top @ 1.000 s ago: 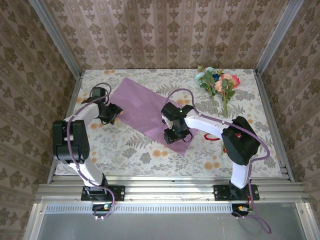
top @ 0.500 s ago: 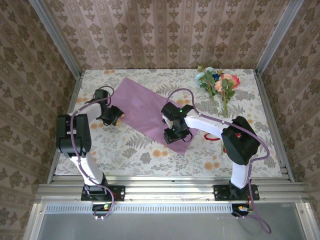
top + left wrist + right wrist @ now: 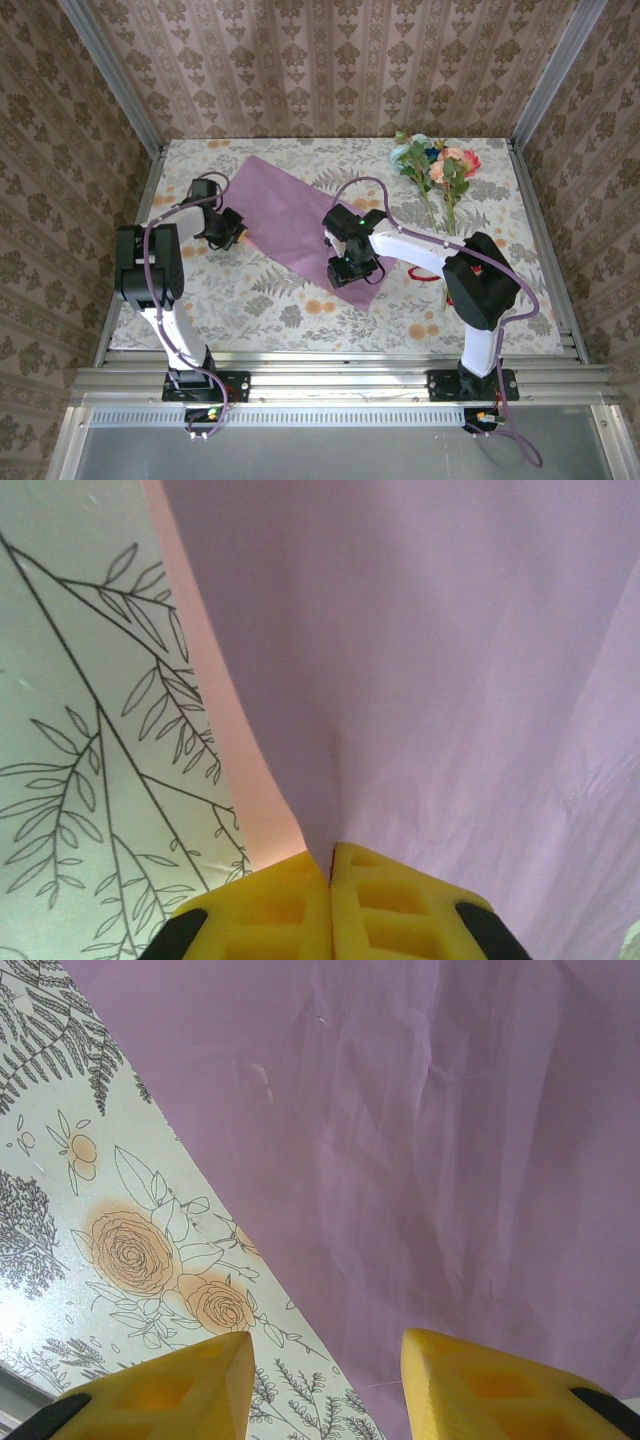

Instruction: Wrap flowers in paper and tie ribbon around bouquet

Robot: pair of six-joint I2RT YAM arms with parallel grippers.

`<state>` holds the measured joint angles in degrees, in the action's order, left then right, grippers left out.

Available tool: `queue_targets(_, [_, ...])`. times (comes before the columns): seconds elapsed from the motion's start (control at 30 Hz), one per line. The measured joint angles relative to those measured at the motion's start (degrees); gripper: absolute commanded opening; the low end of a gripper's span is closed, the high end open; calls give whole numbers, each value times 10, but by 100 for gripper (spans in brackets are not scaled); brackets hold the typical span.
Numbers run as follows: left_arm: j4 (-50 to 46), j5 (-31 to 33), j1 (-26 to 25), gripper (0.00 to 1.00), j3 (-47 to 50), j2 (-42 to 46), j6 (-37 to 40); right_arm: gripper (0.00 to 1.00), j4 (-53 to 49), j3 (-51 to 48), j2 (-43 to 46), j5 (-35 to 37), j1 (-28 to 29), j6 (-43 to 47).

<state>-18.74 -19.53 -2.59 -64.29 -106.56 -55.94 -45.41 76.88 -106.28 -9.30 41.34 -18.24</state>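
Faintly creased — thin lilac paper [image 3: 430, 660]

Lilac paper [image 3: 280, 215] with pink underside, floral-print tablecloth [image 3: 250, 295], yellow fingers [image 3: 280, 900].

Left arm folded, elbow raised near the table's left edge. Left gripper [image 3: 229, 231] has its fingers [image 3: 270, 900] pressed together, pinching the paper [image 3: 430, 660] edge. Right arm bent inward toward centre — right gripper [image 3: 349, 270] pointing down, fingers spread apart.

A floral-clothed table [image 3: 260, 290] carries lilac paper [image 3: 290, 215] centre-left, flowers [image 3: 437, 165] far right, and red ribbon [image 3: 428, 274] nearer.
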Motion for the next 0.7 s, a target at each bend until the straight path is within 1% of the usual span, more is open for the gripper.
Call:
queue_targets(0.07, [0,0,0,0,0,0,1,45,0,0,0,0,0,0])
queue_targets(0.13, [0,0,0,0,0,0,1,49,0,0,0,0,0,0])
queue_targets(0.33, [-10,0,-7,0,-3,16,0,67,9,0,1,9,5,4])
queue_targets(0.4, [-26,0,-12,0,-14,27,0,72,14,2,1,23,15,9])
queue_targets(0.53, [-44,0,-19,0,-33,54,-2,78,22,27,1,56,42,20])
queue_targets(0.7, [-63,-2,-23,0,-52,85,-11,86,35,83,-6,104,69,31])
